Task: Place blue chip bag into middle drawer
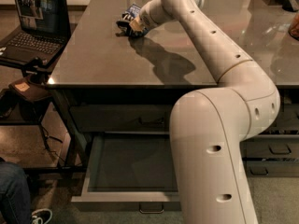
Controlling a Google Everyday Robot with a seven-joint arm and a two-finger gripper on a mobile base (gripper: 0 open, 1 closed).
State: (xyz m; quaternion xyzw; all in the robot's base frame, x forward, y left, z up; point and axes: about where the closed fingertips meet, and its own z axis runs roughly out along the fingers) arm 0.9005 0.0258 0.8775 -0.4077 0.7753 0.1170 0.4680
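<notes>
The blue chip bag point(133, 10) lies on the dark table top point(93, 55) near its far middle, crumpled, with white lettering. My gripper point(127, 27) is right at the bag's near end and touches it; my white arm reaches to it from the lower right. The middle drawer point(126, 197) is pulled out below the table's front edge. Its flat dark floor point(135, 160) is bare, and its small metal handle point(152, 209) shows at the bottom. My arm's lower link covers the drawer's right part.
An open laptop point(35, 17) stands on a side stand at the left. A shut drawer point(121, 118) sits above the open one. Narrower grey drawers point(275, 148) are at the right. A person's leg and shoe point(18, 199) are at the bottom left.
</notes>
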